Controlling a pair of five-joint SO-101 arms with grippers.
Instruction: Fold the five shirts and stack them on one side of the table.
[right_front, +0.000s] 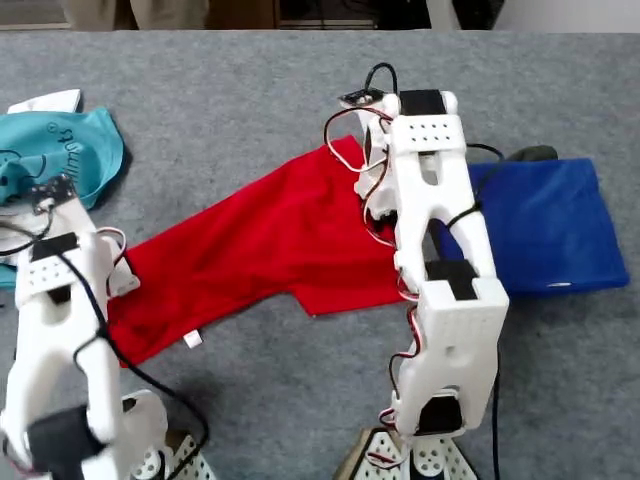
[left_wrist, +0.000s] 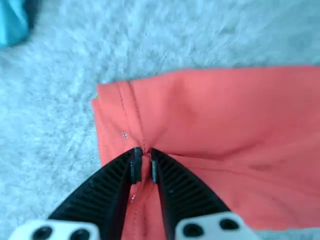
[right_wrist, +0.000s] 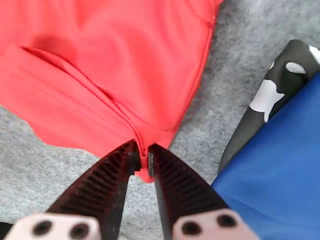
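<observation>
From above, your red shirt (right_front: 270, 240) lies slantwise across the middle of the tabletop (right_front: 230, 90), one end toward the near left corner and the other toward the centre. A blue shirt (right_front: 550, 225) sits folded by the right edge, with a bit of camo cloth (right_front: 530, 153) poking out at its far side. A teal shirt (right_front: 60, 150) lies crumpled by the left edge. Your left arm (right_front: 60, 330) stands over the red shirt's near left end. Your right arm (right_front: 440, 250) reaches over the end beside the blue shirt.

At your left wrist, the left hand (left_wrist: 143, 167) is pinching the red shirt just inside its stitched hem, the cloth puckered between the tips. Teal shows at one corner of the view.

At your right wrist, the right hand (right_wrist: 142, 160) is pinching a folded corner of the red shirt. The blue shirt lies near it, resting on the camo cloth, with bare tabletop between the two shirts.
</observation>
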